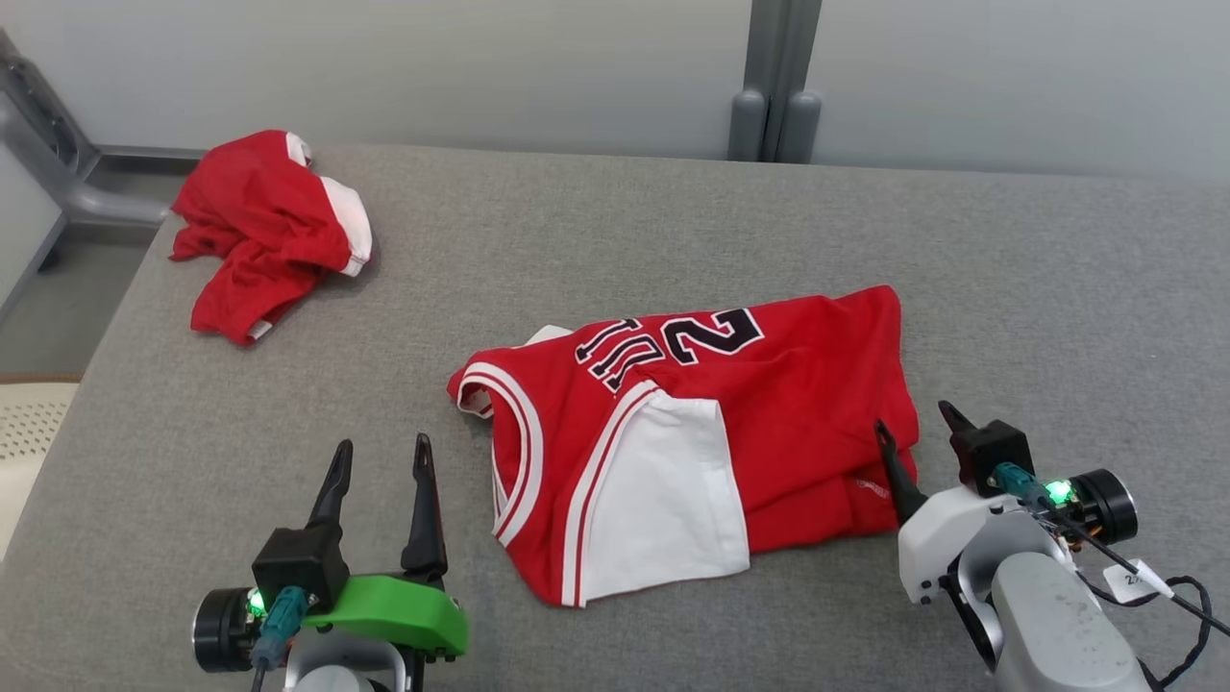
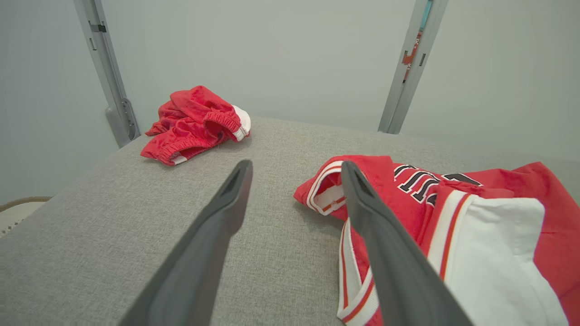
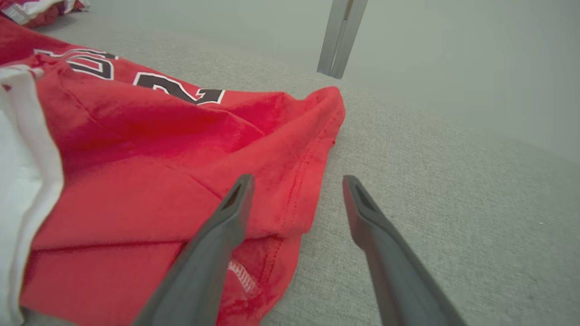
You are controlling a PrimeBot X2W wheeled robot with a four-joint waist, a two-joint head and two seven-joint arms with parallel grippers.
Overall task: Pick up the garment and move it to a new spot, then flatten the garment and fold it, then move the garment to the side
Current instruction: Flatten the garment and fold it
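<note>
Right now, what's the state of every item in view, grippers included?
red jersey, folded over, rumpled, lying free on the grey table
red shorts, crumpled in a heap at the table's far left corner
left gripper, open, empty
right gripper, open, empty, at the jersey's right edge

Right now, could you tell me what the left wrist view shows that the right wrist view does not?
Left wrist view, not the right: the open left gripper and the striped neckline of the jersey. Right wrist view, not the left: the open right gripper, its fingers either side of the jersey's hem, and the numeral 2. Both share: the red jersey with its white panel, the crumpled red garment, and the grey table.
</note>
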